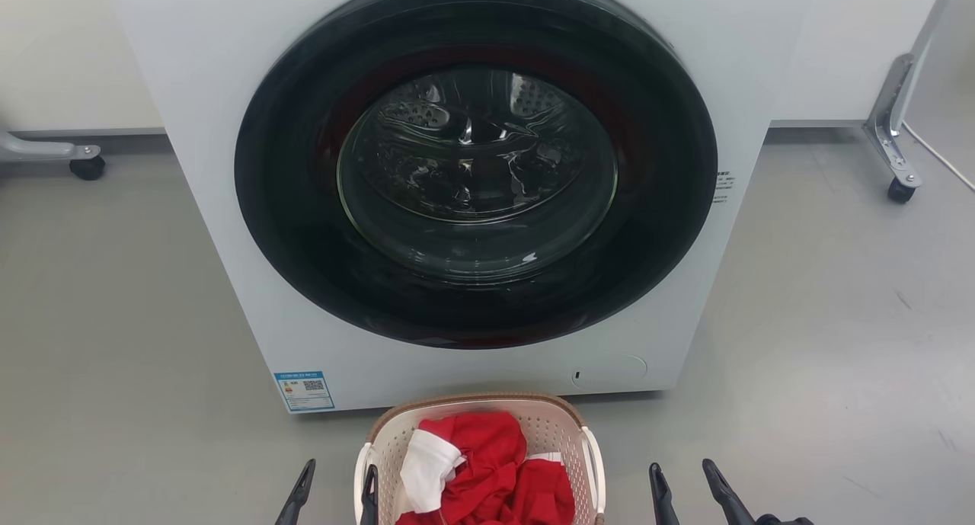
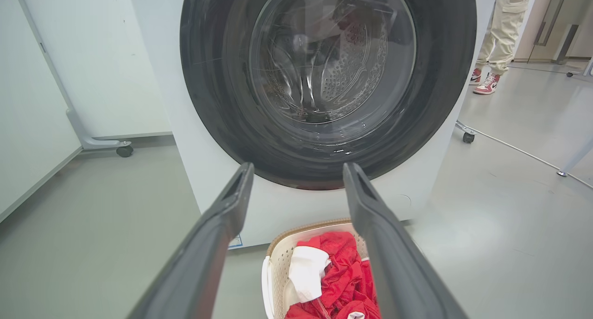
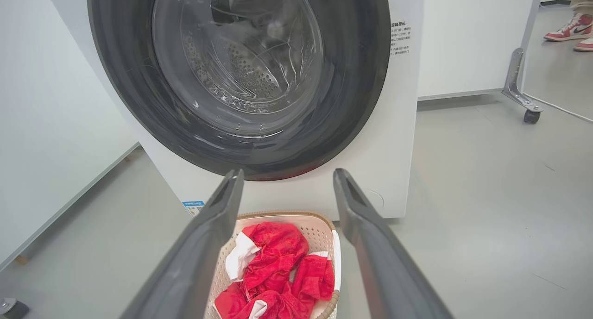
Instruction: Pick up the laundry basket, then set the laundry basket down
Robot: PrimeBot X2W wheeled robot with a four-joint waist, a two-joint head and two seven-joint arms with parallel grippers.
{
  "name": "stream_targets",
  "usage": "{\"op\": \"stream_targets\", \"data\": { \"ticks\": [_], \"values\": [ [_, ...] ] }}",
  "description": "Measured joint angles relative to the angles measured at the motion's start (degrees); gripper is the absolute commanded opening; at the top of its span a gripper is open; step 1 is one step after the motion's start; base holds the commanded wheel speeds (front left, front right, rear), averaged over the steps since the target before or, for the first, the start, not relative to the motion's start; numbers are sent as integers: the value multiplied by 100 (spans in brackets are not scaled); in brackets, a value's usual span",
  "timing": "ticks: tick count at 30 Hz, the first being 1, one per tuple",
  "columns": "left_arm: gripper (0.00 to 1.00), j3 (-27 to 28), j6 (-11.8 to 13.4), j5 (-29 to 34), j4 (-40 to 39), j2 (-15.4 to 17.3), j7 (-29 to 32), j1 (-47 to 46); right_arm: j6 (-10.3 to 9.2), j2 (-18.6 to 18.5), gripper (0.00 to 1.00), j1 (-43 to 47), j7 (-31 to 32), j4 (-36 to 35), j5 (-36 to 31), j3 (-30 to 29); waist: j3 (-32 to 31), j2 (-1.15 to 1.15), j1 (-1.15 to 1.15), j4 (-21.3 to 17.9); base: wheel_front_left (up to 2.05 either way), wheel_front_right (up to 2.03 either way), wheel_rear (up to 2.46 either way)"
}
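Now we hold left gripper (image 1: pixel 334 496) and right gripper (image 1: pixel 689 494) wide apart, both empty, flanking laundry basket (image 1: pixel 472 400) on floor before washing machine (image 1: pixel 190 91); likely lined up for its side handles.

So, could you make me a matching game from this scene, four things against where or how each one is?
1. laundry basket
2. washing machine door
3. red clothes
4. right gripper

a. open, beside the basket, not touching it
b. standing on the grey floor
c. shut, round dark glass
d. heaped inside the basket

Pairs: 1-b, 2-c, 3-d, 4-a
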Motion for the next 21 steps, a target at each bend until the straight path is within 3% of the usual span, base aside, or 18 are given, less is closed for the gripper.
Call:
{"op": "stream_targets", "data": {
  "ticks": [21],
  "values": [
    [100, 213, -7, -286, -68, -99, 0, 1, -5, 11, 100, 7, -1, -226, 11, -318, 5, 0, 0, -31, 0, 0, 0]
  ]
}}
